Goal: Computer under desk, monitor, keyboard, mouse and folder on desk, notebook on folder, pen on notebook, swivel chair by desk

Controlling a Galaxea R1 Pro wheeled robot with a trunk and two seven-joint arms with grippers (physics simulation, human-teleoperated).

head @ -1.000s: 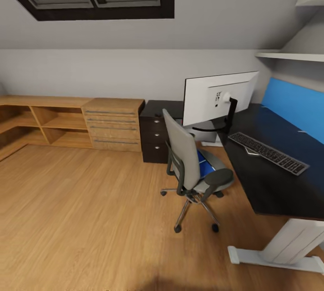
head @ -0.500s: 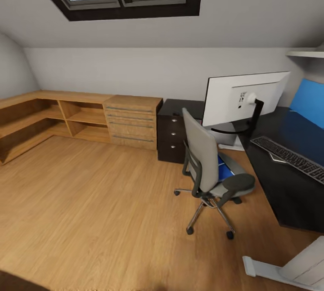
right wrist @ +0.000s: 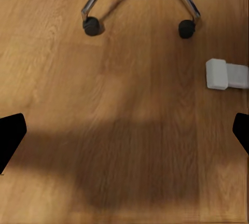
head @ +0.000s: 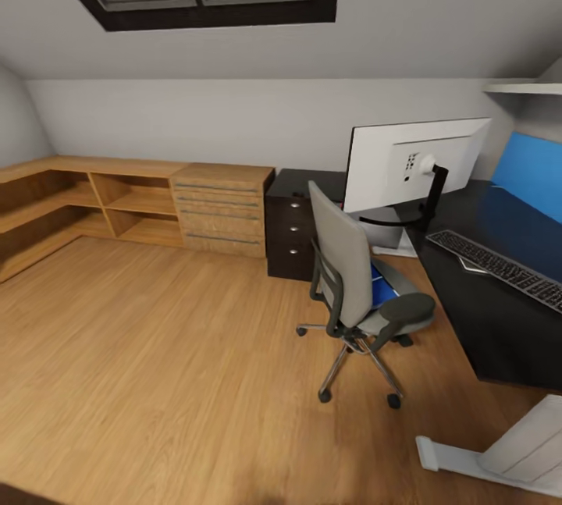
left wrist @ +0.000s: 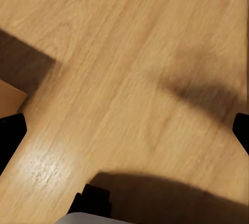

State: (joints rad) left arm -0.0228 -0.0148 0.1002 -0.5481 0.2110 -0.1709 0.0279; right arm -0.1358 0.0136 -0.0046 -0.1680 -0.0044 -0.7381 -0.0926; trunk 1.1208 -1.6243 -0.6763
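Left gripper (left wrist: pixel 124 130): black fingertips at both edges of the left wrist view, spread wide, holding nothing, above bare wood floor (left wrist: pixel 129 53).
Right gripper (right wrist: pixel 124 130): fingertips far apart too, holding nothing, over floor with chair casters and a white desk foot (right wrist: pixel 227 73) at 2 o'clock.
Oak shelving unit (head: pixel 117 200): at 9 o'clock in head view, along the wall.
Dark drawer cabinet (head: pixel 293 224): between shelving and desk.
Swivel chair (head: pixel 351 279): centre, back turned toward camera, just beside the desk edge.
Folder (head: pixel 381 286): blue, flat on the chair seat.
Monitor (head: pixel 410 161): upright on the desk, white back visible.
Desk (head: pixel 484 318): at 3 o'clock, black top, blue panel behind.
Keyboard (head: pixel 499 267): on the desk, near the monitor base.
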